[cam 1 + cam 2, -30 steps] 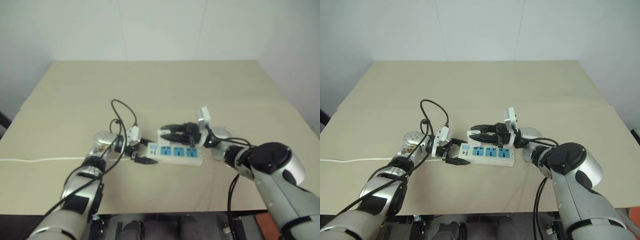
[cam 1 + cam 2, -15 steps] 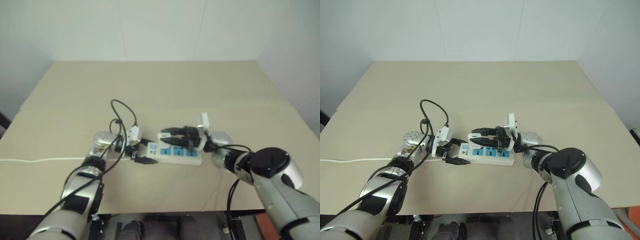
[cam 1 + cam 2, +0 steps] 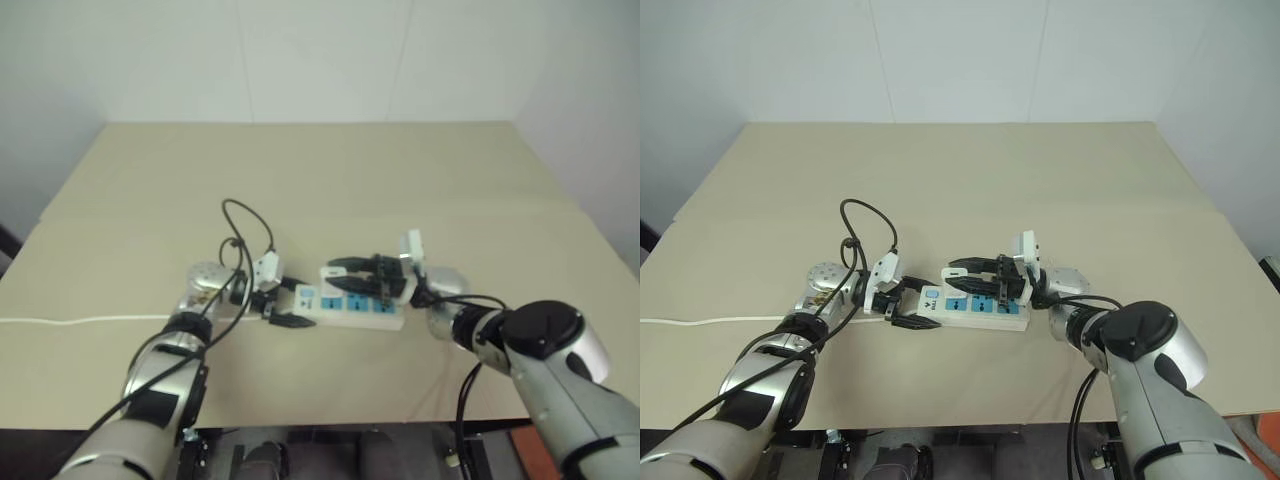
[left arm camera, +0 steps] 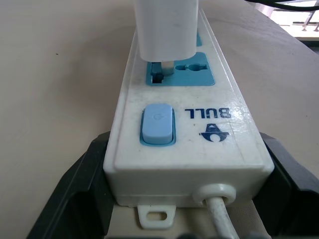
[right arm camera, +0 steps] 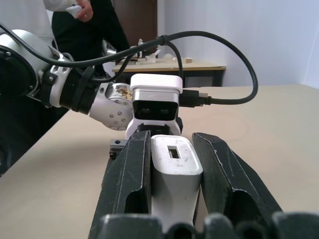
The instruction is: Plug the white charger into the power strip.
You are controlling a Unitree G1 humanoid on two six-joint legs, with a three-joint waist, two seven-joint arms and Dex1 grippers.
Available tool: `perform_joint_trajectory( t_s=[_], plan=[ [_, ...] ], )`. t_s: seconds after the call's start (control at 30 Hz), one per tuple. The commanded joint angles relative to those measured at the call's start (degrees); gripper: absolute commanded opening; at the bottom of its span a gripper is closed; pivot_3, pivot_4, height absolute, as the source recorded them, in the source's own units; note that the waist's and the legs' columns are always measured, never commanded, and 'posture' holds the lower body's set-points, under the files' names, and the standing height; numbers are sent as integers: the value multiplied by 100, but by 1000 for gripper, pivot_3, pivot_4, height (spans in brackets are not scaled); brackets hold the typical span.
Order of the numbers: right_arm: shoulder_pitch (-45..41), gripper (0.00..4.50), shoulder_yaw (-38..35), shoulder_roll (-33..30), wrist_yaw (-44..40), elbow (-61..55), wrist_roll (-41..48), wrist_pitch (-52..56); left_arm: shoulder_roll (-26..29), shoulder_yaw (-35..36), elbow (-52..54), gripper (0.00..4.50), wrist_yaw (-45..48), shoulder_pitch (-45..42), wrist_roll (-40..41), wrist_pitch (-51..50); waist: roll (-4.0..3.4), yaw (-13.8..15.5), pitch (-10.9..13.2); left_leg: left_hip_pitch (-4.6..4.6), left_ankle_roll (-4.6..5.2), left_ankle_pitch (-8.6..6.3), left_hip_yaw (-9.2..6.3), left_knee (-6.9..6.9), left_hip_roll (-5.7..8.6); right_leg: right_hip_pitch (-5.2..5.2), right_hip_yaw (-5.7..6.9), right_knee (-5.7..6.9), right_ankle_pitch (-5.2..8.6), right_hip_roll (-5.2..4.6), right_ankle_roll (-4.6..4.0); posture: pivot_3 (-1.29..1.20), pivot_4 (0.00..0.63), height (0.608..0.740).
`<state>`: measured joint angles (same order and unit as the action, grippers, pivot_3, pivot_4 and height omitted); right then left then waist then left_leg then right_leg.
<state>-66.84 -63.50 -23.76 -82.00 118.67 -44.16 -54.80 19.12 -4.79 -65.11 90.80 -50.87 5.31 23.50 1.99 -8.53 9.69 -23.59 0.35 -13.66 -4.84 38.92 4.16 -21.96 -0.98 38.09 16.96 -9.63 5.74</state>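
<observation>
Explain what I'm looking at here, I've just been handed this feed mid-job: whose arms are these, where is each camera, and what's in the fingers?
These are the two arms of a humanoid robot, each ending in two black fingers. The two wide pictures come from a camera pair on its head, looking down over a beige table. The two close-ups come from cameras on the wrists, looking along each arm's own fingers.

On the table lies the power strip, a white bar with blue sockets. The left gripper is closed on its cord end, the switch end, steadying it. The right gripper is closed on the white charger. In the left wrist view the white charger stands over the socket nearest the switch, prongs at the holes but a gap still showing, so not yet fully seated.
</observation>
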Motion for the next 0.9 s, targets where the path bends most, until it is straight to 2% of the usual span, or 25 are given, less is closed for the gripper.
perform_joint_trajectory(
  t_s=[0.03,0.57,0.9],
  plan=[
    [45,1154,-52,-99,87,133,-63,-121,-43,19,-67,3292,-70,-86,-62,-14,0,1,0,1,0,0,0,0,0,1,0,0,0,0,0,0,150,740],
    [320,1154,-37,9,359,133,-313,-421,-34,55,-72,3292,-56,-80,-96,13,2,1,-1,9,0,0,-2,-1,0,13,3,-5,0,0,0,0,150,740],
    [627,1154,226,154,566,133,-466,-507,-54,51,-78,3292,-55,-82,-109,24,9,-13,-6,58,2,-2,-17,-6,0,79,20,-33,0,1,1,0,150,740]
  ],
)
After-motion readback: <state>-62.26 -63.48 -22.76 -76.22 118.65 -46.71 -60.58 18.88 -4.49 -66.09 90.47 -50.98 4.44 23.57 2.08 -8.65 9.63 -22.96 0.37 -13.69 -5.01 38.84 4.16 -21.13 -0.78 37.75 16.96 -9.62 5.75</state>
